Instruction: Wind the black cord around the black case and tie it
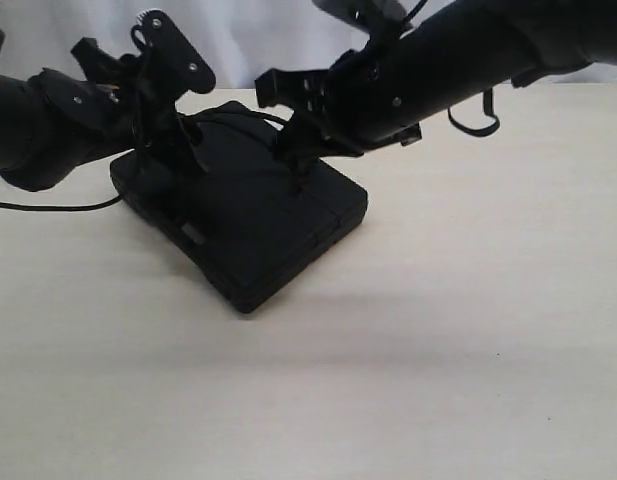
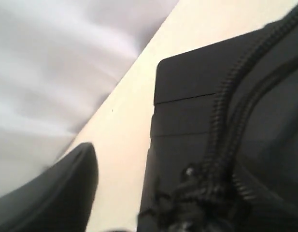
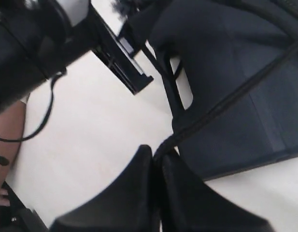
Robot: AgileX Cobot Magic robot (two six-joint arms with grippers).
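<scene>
- Black cord (image 3: 226, 99): a thin braided rope. It runs slantwise and taut across the lid of the black case (image 1: 258, 220), starting from my right gripper (image 3: 157, 154).
- Right gripper: fingers are pressed together with the cord pinched at the tips. It is above the case's lid, away from the handle slot (image 3: 186, 89).
- Left gripper (image 1: 176, 150): it hangs over the case's left end. The wrist view shows only one finger (image 2: 74, 183), beside the case and not touching it. This gripper is open.
- Left wrist view: two strands hang side by side above the lid and lead to a frayed lump close to the lens. It's probably the knot, but it's too blurred to be sure.
- Case: it lies flat on the table (image 1: 438, 350), left of centre, with one corner toward the exterior camera.
- Thin black line on the table at far left: could be the cord's tail or an arm cable, I can't tell which.
- Cord handling, my read: it's light and limp with no stiffness of its own, so it only holds a line under tension. The braid is rough, so my fingers should grip it well. I'd take hold close to the free end or right beside the knot, since mid-span it will just sag.
- Case handling, my read: it's rigid, smooth plastic and likely light enough to slide if I pull sideways. I'd pull along the lid and pin the case with the other arm.
</scene>
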